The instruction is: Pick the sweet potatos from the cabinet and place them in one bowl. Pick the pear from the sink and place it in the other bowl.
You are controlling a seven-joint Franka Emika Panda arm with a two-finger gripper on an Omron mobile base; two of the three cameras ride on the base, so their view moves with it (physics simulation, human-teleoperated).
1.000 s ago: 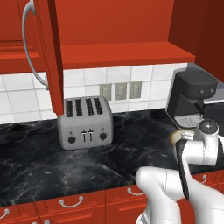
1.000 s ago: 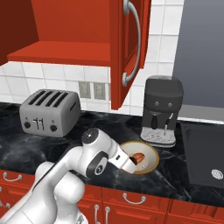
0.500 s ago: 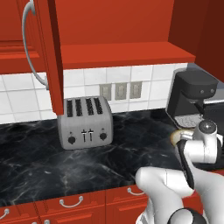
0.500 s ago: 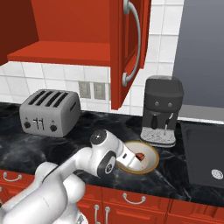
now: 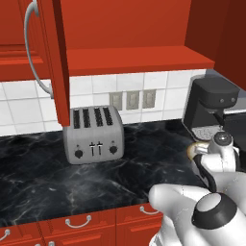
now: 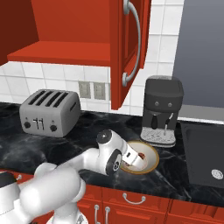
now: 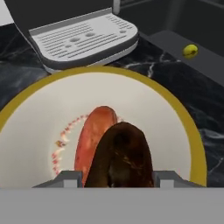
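While the gripper (image 7: 113,177) hangs low over the cream bowl (image 7: 39,118), its two fingertips stand on either side of the dark brown sweet potato (image 7: 122,155), closed on it. That tuber is rounded and glossy, almost black-brown with lighter mottling, and it sits over the near end of the reddish-orange sweet potato (image 7: 93,131), which lies oblong on the bowl's floor with a ring of small red specks around it. The bowl is shallow and round with a tan-orange rim; in the right base view it (image 6: 148,162) rests on the black marbled counter (image 6: 65,144) just in front of the black coffee machine (image 6: 162,109), whose grey drip tray (image 7: 83,37) shows beyond the rim. Farther right, the small yellow-green pear (image 7: 190,51) lies in the black sink (image 6: 205,157). A silver four-slot toaster (image 5: 93,134) stands well to the left, below the red cabinet (image 5: 134,60) with its door (image 5: 55,57) swung open.
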